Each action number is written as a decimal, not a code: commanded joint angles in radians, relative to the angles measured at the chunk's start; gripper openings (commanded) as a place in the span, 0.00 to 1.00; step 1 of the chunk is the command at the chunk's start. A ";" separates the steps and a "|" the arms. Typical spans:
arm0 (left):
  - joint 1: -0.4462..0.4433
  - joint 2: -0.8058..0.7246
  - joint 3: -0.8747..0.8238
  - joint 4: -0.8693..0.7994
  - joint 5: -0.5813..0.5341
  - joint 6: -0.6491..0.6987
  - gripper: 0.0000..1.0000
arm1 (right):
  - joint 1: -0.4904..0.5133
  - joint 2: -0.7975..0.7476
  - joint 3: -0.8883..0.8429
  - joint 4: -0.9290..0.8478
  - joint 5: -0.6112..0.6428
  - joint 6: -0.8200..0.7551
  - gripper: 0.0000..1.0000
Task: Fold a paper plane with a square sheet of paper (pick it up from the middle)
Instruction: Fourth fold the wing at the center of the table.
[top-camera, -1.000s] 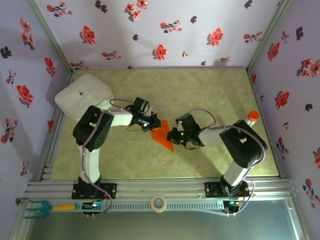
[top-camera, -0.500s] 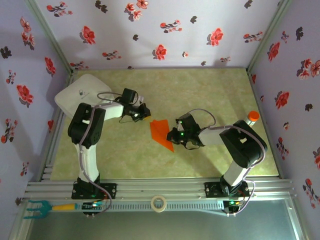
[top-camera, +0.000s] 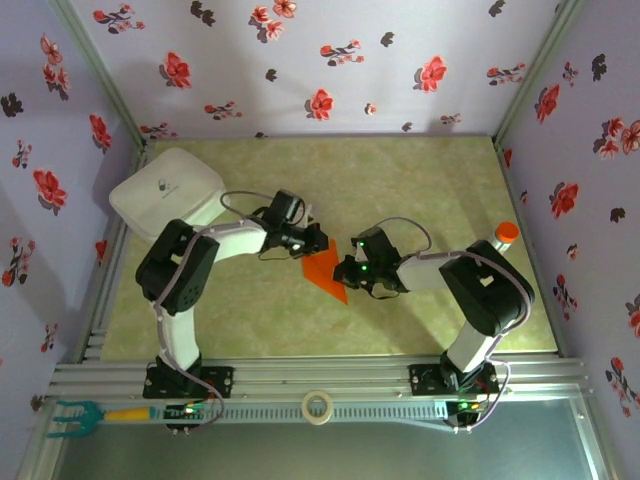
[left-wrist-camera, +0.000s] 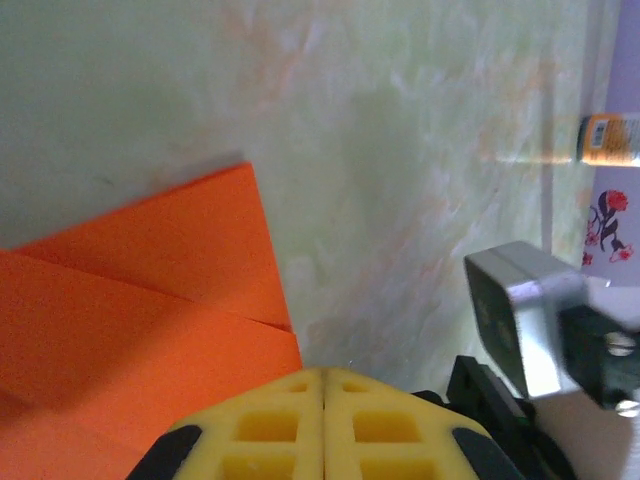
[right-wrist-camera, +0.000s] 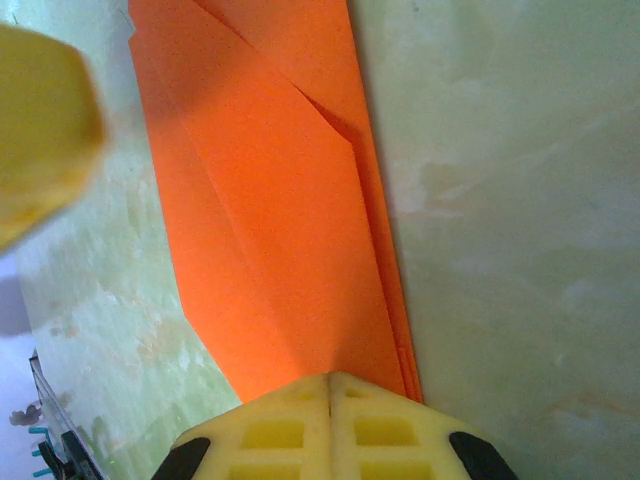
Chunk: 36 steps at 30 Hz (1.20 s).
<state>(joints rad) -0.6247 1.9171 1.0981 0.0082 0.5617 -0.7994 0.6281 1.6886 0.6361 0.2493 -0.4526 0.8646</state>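
The square sheet of paper (top-camera: 322, 270) is bright orange and lies flat near the table's middle, folded into a pointed wedge with layered flaps (right-wrist-camera: 290, 200), a rough paper plane shape. My left gripper (top-camera: 312, 244) is shut, its yellow tips (left-wrist-camera: 323, 374) hovering above the paper's far edge (left-wrist-camera: 150, 290). From the right, my right gripper (top-camera: 346, 270) is shut too, and its tips (right-wrist-camera: 330, 378) press down on the narrow end of the wedge. Nothing sits between either pair of fingers.
A white box (top-camera: 165, 190) stands at the back left corner. An orange-capped bottle (top-camera: 505, 233) is at the right edge, also seen as (left-wrist-camera: 608, 138). A tape roll (top-camera: 318, 405) and a teal tool (top-camera: 70, 415) lie on the front rail. Flowered walls enclose the table.
My left gripper pulled back to the left, away from the paper, then returned to its far edge. The right gripper and the paper stayed put.
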 joint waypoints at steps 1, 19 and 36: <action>0.008 0.049 -0.043 0.051 -0.004 -0.042 0.07 | 0.001 0.033 -0.027 -0.179 0.060 -0.027 0.00; 0.026 0.089 -0.126 0.097 -0.029 -0.052 0.05 | 0.005 -0.086 0.068 -0.205 -0.005 -0.049 0.00; 0.031 0.096 -0.136 0.108 -0.028 -0.055 0.04 | 0.044 0.020 -0.002 -0.119 -0.022 -0.026 0.00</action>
<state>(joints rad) -0.6056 1.9682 0.9943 0.1608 0.5880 -0.8589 0.6743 1.6901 0.6861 0.1200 -0.4961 0.8368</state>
